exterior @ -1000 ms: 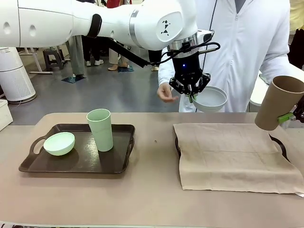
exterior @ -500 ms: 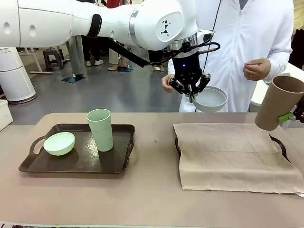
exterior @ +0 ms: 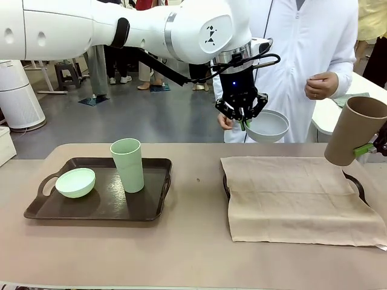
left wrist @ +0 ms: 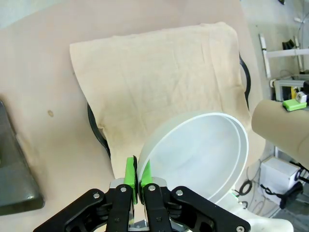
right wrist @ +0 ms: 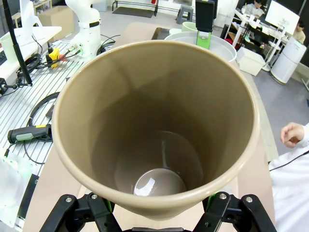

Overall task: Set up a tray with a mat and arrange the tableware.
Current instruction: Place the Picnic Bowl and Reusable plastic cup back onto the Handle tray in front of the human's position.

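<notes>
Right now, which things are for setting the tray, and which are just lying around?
For the job: pale blue-grey bowl, brown cup, mint green cup, mint green bowl, beige mat, mat-covered tray, dark rectangular tray.
Just lying about: white air purifier, stool.

The left jaws pinch the rim of a bowl [exterior: 267,125] above the far edge of a mat [exterior: 296,199] draped over a tray [exterior: 225,183] on the table [exterior: 193,248]. To their right, the right jaws hold a tilted cup [exterior: 354,130] over the mat's right edge. Below-left, a second tray [exterior: 97,208] carries a second bowl [exterior: 75,182], left of an upright second cup [exterior: 127,164].
</notes>
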Available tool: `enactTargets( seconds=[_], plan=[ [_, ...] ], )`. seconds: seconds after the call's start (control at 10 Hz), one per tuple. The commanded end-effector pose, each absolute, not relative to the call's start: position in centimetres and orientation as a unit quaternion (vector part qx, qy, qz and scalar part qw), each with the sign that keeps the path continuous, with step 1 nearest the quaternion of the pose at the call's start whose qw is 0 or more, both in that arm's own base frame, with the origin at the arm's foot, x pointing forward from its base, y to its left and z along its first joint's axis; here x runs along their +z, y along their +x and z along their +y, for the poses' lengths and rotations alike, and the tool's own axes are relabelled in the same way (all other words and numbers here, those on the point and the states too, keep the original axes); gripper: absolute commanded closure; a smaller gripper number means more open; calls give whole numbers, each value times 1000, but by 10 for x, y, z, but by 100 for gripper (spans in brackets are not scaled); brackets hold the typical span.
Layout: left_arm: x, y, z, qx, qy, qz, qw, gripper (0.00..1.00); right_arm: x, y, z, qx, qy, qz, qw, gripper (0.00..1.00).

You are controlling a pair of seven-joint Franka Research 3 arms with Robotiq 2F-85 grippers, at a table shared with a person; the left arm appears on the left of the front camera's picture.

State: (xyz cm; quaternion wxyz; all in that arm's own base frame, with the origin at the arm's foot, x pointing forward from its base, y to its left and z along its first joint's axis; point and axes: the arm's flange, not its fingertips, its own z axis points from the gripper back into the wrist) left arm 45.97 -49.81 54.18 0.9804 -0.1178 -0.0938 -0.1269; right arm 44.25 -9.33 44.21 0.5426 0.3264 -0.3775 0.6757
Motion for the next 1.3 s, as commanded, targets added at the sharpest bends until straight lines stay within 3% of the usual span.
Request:
enactTargets(
  seconds=[0.0, 0.2, 0.3, 0.6, 1.0, 1.2],
  plan=[
    [544, 460, -497, -130, -116, -97, 980, 100, 444, 446, -93, 677, 325, -384, 537, 100],
    [544, 460, -497, -130, -116, -97, 980, 100, 444, 446, -93, 677, 325, -384, 537, 100],
    [544, 460, -497, -130, -116, -97, 980, 100, 442, 443, -93, 676, 326, -378, 543, 19],
    [491, 488, -498, -112, -99, -89, 985, 96, 372, 483, -102, 660, 350, -345, 569, 19],
    [435, 514, -508, -115, -116, -23, 986, 96, 332, 492, -96, 668, 361, -331, 561, 19],
    [436, 504, -503, -113, -104, -53, 987, 96, 323, 491, -98, 656, 366, -329, 572, 19]
  ],
)
